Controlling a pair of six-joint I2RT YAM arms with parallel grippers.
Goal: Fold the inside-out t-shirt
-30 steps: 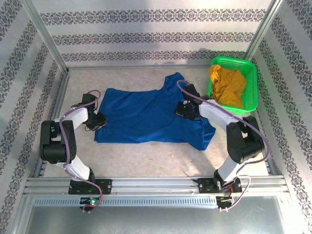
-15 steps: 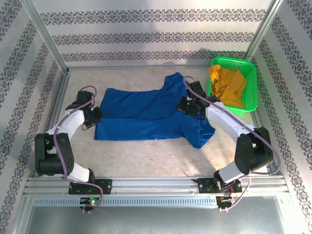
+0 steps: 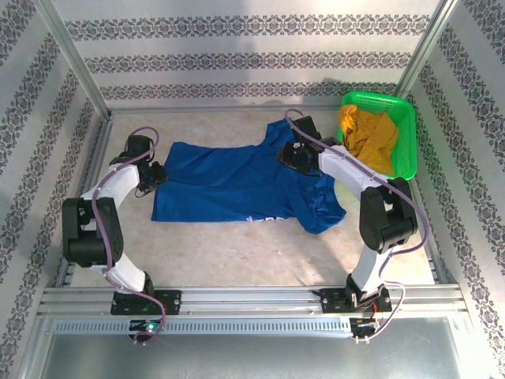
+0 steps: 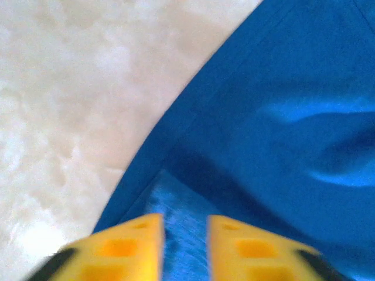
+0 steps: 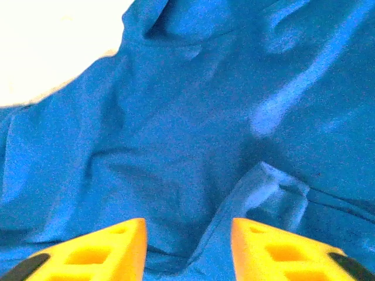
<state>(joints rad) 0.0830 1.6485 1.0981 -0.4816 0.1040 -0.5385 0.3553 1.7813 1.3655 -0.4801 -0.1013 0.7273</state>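
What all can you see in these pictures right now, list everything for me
t-shirt: one, royal blue, spread out in the centre
basket: one, green, far right corner
garment: one, mustard yellow, piled in the basket
table: one, pale beige, under everything
left gripper: one, yellow-tipped, open, over the t-shirt's left edge
right gripper: one, yellow-tipped, open, over the t-shirt's far right part

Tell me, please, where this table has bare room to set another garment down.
The widest bare table is the near strip, between the t-shirt and the front rail. A narrower strip lies between the shirt and the back wall. It is crowded on the right, where the right gripper and its arm lie over the shirt beside the green basket. The left gripper sits at the shirt's left edge.
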